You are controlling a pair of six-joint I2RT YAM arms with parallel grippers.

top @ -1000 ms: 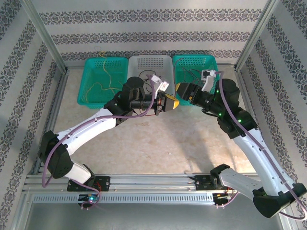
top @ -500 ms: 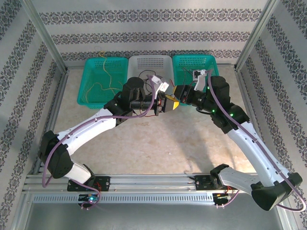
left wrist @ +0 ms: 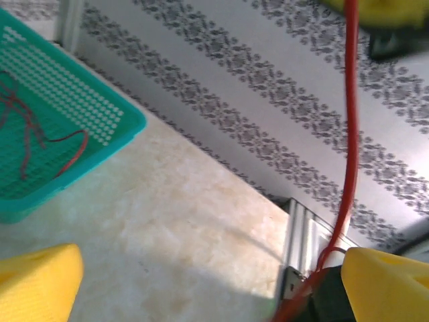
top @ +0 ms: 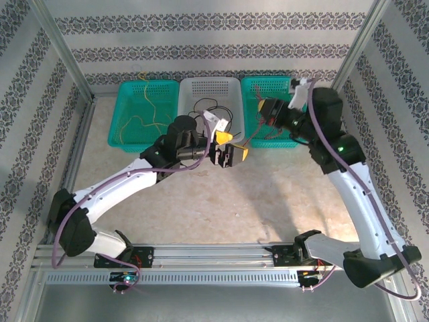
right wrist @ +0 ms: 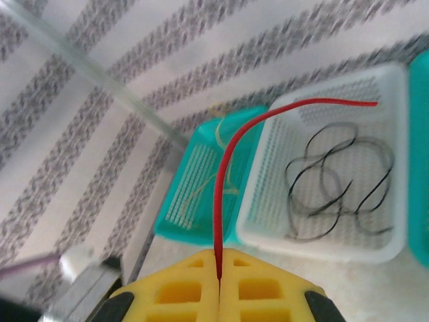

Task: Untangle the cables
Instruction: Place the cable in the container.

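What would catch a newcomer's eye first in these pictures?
The red cable, pinched in the shut right gripper, arcs up through the right wrist view. Beyond it, black cables lie looped in the white basket, with a teal basket holding yellow cables alongside.

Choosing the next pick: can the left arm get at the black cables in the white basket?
Probably yes. The left end effector is open beside the white basket, the black cables lie uncovered in it, and the right end effector, shut on a red cable, stands aside.
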